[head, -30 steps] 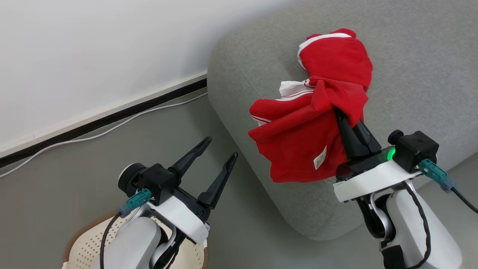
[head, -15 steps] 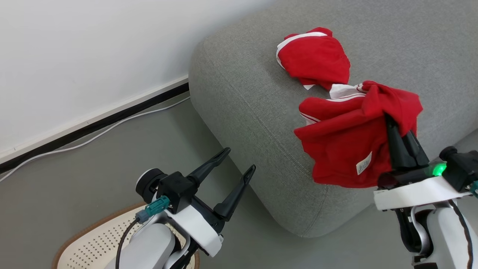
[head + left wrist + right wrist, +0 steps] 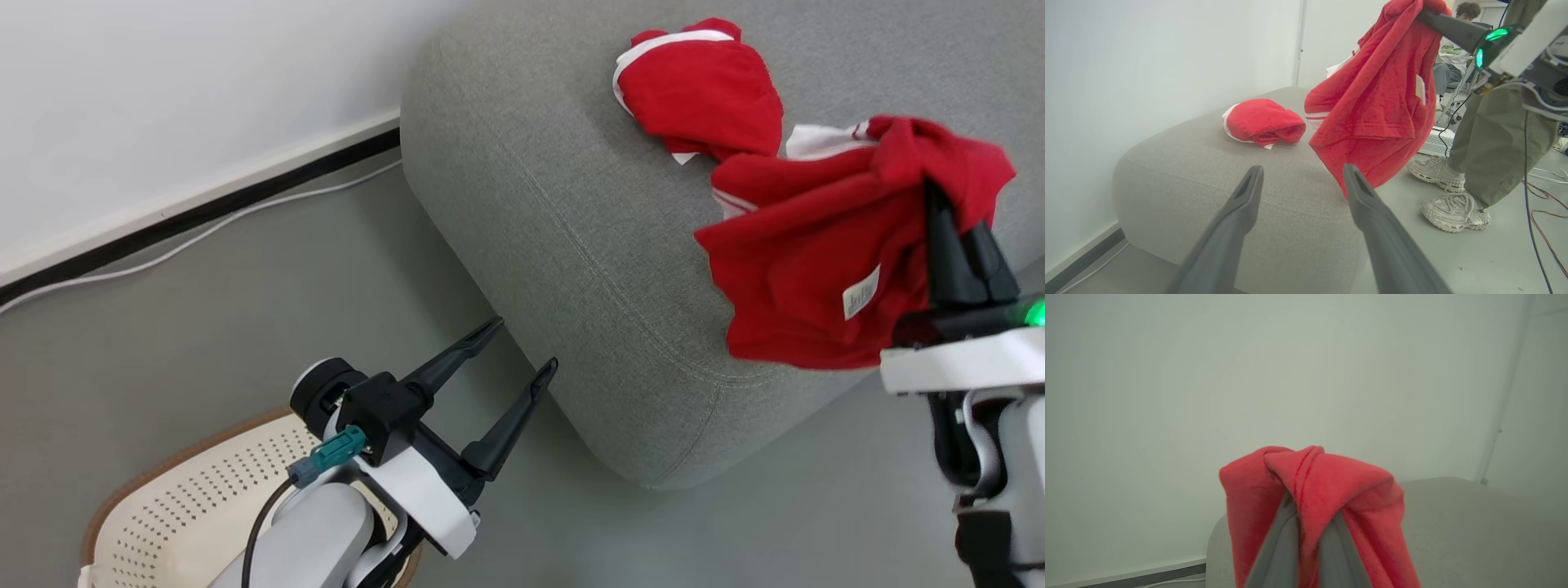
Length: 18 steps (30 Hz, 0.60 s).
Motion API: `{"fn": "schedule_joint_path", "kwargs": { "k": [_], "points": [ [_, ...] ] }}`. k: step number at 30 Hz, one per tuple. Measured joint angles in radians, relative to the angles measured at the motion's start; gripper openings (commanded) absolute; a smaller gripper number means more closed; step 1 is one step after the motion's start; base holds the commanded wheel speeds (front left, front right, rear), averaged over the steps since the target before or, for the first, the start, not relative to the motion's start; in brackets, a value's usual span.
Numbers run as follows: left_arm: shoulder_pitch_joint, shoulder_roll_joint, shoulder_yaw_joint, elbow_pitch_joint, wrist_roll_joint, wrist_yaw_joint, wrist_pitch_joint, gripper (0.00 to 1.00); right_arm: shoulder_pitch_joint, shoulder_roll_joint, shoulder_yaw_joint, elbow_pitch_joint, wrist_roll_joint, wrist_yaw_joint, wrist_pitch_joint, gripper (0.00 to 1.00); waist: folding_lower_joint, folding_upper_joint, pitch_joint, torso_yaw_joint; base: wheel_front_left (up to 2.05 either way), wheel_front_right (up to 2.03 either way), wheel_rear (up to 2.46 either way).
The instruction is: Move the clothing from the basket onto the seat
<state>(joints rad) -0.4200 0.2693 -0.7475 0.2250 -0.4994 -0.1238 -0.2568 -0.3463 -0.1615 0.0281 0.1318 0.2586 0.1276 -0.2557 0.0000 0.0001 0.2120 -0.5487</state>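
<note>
Head view. At the right of the frame, 1 red garment (image 3: pixel 816 269) is clamped between the closed fingers of the right gripper (image 3: pixel 947 214) and hangs at the edge of the grey seat (image 3: pixel 571 245). A 2nd red garment (image 3: pixel 702 90) lies bunched on the seat, at upper centre. At lower left, the left gripper (image 3: pixel 526 343) is held spread and empty; the basket (image 3: pixel 188 506) lies in the lower-left corner.

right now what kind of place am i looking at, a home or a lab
Likely a robotics lab or test room, not a home: a lone grey sofa stands on a bare grey floor, a loose cable trails across it, and a person stands close by.
</note>
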Motion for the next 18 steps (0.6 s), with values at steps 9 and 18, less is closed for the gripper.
{"fn": "schedule_joint_path", "kwargs": {
  "k": [9,18],
  "points": [
    [-0.041,0.052,-0.022,-0.031,0.016,0.000,0.000,1.00,-0.231,-0.031,-0.097,0.099,-0.045,0.000,0.000,0.00,0.0000,0.0000,0.129,0.010,0.00,0.00,0.00],
    [-0.124,0.107,-0.071,-0.061,0.016,0.000,0.000,1.00,-0.456,-0.082,-0.187,0.223,-0.099,0.000,0.000,0.00,0.0000,-0.0001,0.273,0.050,0.00,0.00,0.00]
  ]
}}
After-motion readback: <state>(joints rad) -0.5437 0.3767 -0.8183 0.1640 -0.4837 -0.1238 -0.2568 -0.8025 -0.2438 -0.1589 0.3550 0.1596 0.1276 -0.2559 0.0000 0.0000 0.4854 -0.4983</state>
